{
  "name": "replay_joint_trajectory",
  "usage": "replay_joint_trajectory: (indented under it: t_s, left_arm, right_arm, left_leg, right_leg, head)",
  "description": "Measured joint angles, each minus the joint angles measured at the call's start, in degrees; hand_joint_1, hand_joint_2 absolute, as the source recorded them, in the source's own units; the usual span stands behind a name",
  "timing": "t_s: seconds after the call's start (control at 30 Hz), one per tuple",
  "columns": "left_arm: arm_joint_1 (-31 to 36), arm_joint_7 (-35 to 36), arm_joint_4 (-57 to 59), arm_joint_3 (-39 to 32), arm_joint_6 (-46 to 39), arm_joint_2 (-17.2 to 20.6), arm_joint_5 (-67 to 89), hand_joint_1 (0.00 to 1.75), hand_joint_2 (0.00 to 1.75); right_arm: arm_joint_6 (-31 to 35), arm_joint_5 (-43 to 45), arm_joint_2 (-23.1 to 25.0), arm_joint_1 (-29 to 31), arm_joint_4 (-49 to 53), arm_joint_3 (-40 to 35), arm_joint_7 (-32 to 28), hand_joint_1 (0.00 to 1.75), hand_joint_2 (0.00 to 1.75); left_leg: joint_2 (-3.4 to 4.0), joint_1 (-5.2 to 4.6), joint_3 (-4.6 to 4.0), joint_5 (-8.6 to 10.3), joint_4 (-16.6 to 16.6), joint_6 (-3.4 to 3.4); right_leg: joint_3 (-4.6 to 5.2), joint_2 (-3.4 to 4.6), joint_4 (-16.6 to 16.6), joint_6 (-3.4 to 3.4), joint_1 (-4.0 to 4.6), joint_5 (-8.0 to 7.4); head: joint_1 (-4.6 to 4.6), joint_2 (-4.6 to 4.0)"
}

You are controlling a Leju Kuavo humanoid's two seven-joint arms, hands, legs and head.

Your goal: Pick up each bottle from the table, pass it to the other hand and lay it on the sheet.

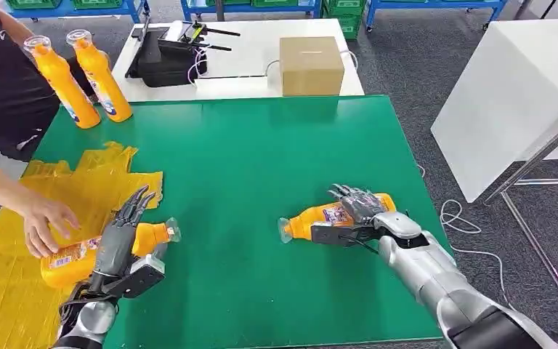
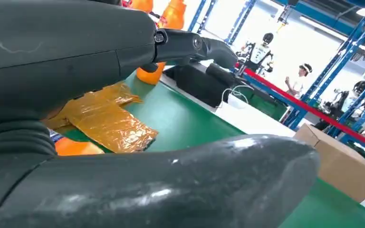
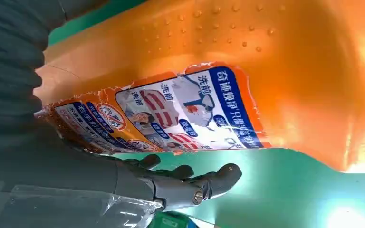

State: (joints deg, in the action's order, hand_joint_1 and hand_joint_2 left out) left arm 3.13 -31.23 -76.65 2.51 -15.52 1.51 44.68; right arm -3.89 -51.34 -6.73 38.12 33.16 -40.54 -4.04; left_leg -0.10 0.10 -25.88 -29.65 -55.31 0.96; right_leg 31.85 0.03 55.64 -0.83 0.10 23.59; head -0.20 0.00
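Head view: a green counter (image 1: 261, 167) stands on grey carpet, with a white table and a cardboard box (image 1: 311, 65) behind it. A yellow sheet (image 1: 14, 269) covers the counter's left end. The right robot hand (image 1: 356, 211) grips a lying bottle (image 1: 312, 220), well right of the sheet. The left robot hand (image 1: 120, 236) hovers fingers spread over another bottle (image 1: 80, 258) on the sheet's edge, where a person's hand (image 1: 43, 222) touches it. Two bottles (image 1: 87, 80) stand beyond the sheet.

Left wrist view: blue racks beyond the sheet (image 2: 104, 121).

Right wrist view: label (image 3: 171, 111) close.

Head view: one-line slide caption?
Right hand grips a lying orange bottle; left hand hovers over another beside the yellow sheet.
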Motion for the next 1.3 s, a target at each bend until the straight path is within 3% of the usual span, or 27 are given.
replay_joint_trajectory:
  t_s: [0.63, 1.3]
  left_arm:
    - [0.6, 0.2, 0.0, 0.8, 0.5, -0.3, -0.7, 0.0, 0.0]
    - [-1.5, 0.4, -1.1, 0.6, -0.1, -0.3, -2.3, 0.0, 0.0]
  right_arm:
    - [-4.4, -5.9, 0.8, 2.8, -5.3, -2.8, 2.1, 0.0, 1.75]
    - [-6.4, -3.6, -8.2, 3.0, -0.3, -2.7, -0.5, 0.0, 1.75]
  left_leg:
    - [0.21, -0.02, 0.45, -0.02, 0.0, 0.0]
    - [0.14, -0.07, 0.19, -0.04, 0.0, 0.05]
  right_leg:
    - [-0.39, 0.21, 0.0, 0.0, 0.03, -0.01]
    - [-0.22, 0.14, -0.1, -0.08, -0.12, -0.05]
  head:
    - [-0.02, 0.0]
    - [-0.02, 0.0]
